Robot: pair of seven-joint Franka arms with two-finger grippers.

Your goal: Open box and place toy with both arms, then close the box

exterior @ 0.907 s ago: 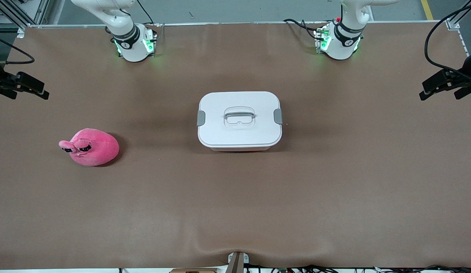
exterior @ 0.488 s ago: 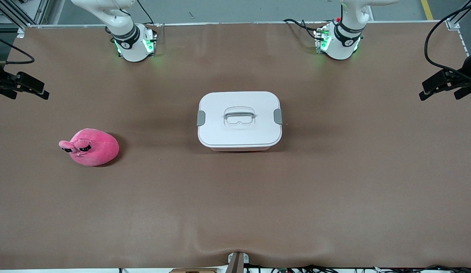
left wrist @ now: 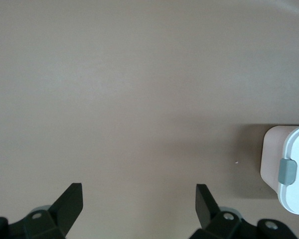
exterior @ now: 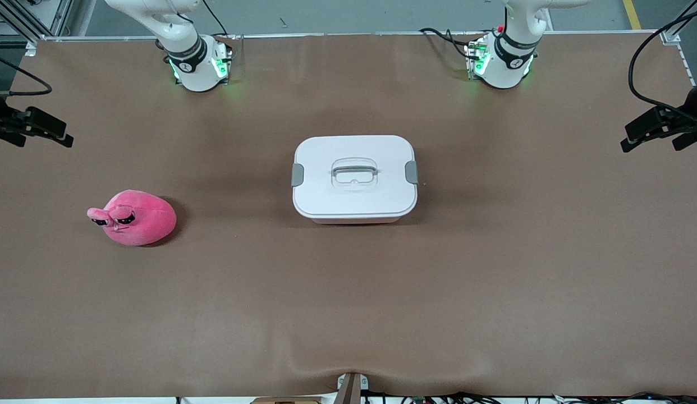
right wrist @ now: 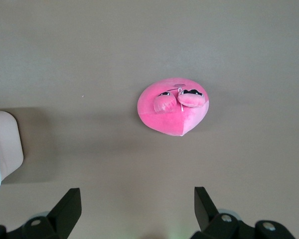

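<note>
The box sits shut mid-table, its white lid held by two grey side clips and fitted with a recessed handle. The pink plush toy lies toward the right arm's end, nearer the front camera than the box. My left gripper is open and empty, high over bare table toward the left arm's end; it shows at the front view's edge. One box end shows in its view. My right gripper is open and empty, high up, with the toy and a box corner below it.
A brown mat covers the whole table and bulges slightly at the front edge. A small bracket and cables sit at that edge. The arm bases stand along the edge farthest from the front camera.
The left gripper has shifted slightly at the edge of the front view. The box, the toy and the right gripper have not moved.
</note>
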